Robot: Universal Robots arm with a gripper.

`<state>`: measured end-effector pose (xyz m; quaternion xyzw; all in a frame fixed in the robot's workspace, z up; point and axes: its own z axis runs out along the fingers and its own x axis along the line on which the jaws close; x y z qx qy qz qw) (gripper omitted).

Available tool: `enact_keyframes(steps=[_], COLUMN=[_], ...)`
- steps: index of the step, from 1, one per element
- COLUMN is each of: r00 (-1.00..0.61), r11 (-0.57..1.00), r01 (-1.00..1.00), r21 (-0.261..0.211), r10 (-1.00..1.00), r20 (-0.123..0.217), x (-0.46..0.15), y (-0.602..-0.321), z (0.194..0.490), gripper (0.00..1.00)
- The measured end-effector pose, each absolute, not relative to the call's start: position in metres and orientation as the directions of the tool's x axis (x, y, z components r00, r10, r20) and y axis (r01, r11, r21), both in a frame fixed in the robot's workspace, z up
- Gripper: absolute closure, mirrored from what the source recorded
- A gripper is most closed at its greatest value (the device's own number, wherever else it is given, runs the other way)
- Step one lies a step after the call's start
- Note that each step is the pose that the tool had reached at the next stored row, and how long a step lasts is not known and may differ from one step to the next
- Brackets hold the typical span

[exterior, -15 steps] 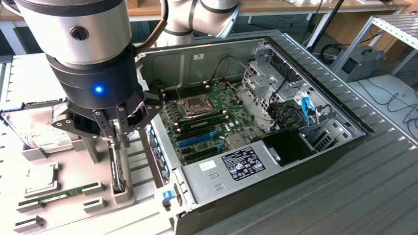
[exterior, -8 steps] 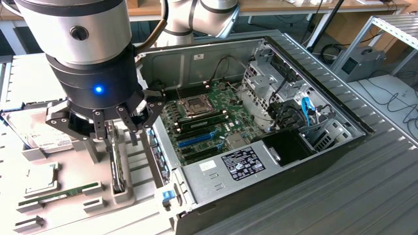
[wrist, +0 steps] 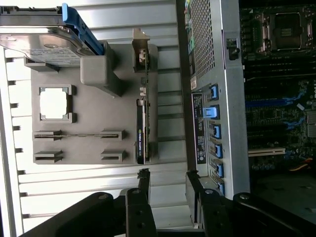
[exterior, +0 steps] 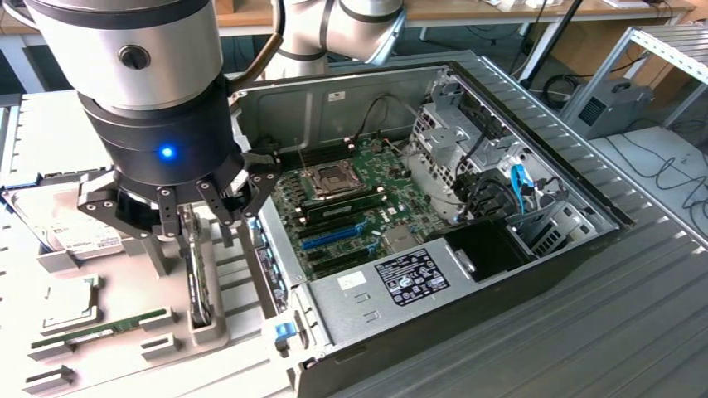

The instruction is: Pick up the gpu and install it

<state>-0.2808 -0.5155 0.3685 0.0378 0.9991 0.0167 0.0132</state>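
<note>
I see the gripper (exterior: 197,230) partly open, holding nothing, hovering just above the gpu (exterior: 197,286). The card stands on edge in the gray holder (exterior: 133,286), beside the open computer case (exterior: 498,315).

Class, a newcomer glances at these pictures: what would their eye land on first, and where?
The big black gripper with its blue light dominates the exterior view's left, jaws open near the gpu, which stands on edge in a grey holder. Beside it, the opened computer case shows its green motherboard.
</note>
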Motion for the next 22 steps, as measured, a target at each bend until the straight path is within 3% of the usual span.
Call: enact_keyframes(steps=[22], r00=[-0.997], r11=[0.997], r01=[0.075], r21=[0.034], r10=[0.076], r20=[-0.025], x=[-0.2851], y=[-0.5158], z=[0.3607], gripper=[0.58])
